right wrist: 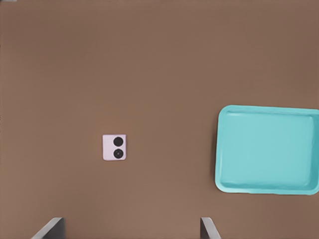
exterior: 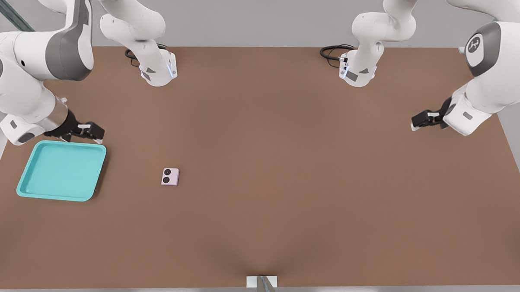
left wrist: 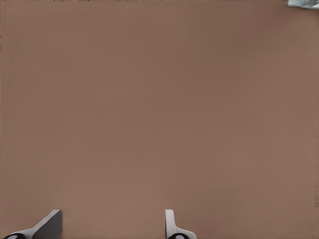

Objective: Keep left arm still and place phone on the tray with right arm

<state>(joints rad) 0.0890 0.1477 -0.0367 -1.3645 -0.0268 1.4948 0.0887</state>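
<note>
The pale pink phone (exterior: 170, 176) (right wrist: 114, 147) lies flat on the brown table, its two black lenses facing up. To the front view's left of it sits the turquoise tray (exterior: 62, 170) (right wrist: 269, 149), with nothing in it. My gripper (exterior: 95, 132) (right wrist: 129, 233) hovers over the tray's far right corner, well apart from the phone. Its fingers (right wrist: 51, 229) stand wide apart and hold nothing, so it is open.
Two arm bases (exterior: 159, 71) (exterior: 357, 71) with black cables stand along the table's far edge. The parked arm's gripper (exterior: 425, 119) hangs at the front view's right. A small white bracket (exterior: 261, 282) sits at the near table edge.
</note>
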